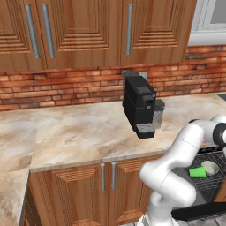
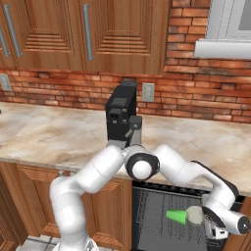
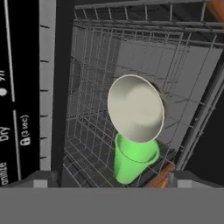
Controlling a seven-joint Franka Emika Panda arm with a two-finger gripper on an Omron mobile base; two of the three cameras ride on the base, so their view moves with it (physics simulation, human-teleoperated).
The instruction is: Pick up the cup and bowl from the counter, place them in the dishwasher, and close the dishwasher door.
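- Left base view has the counter (image 1: 84, 132) running across the picture, marbled beige and cream, with brown wooden cabinets (image 1: 110, 26) above it and a red brick wall (image 1: 66, 86) behind.
- Below the counter's front edge, at its right end, the dishwasher (image 2: 162, 215) stands open, its dark wire rack (image 1: 207, 178) pulled out into view.
- Along the bottom right of the left base view lies the dishwasher door (image 1: 198, 212), a flat black panel, down and not closed.
- A black coffee machine (image 1: 139, 103) stands on the counter near the back wall, a grey carafe (image 1: 158, 112) at its side.
- The bowl (image 3: 135, 108) sits in the rack, pale grey-beige, tilted so its hollow faces the hand camera; it touches or overlaps the cup's rim.
- The cup (image 3: 131, 162), bright green, lies on its side in the rack just beside the bowl, toward the rack's front edge.
- The gripper (image 3: 109, 177) hovers over the rack, its jaws spread wide with nothing between them; the fingertips (image 3: 41, 178) stand clear of both cup and bowl.
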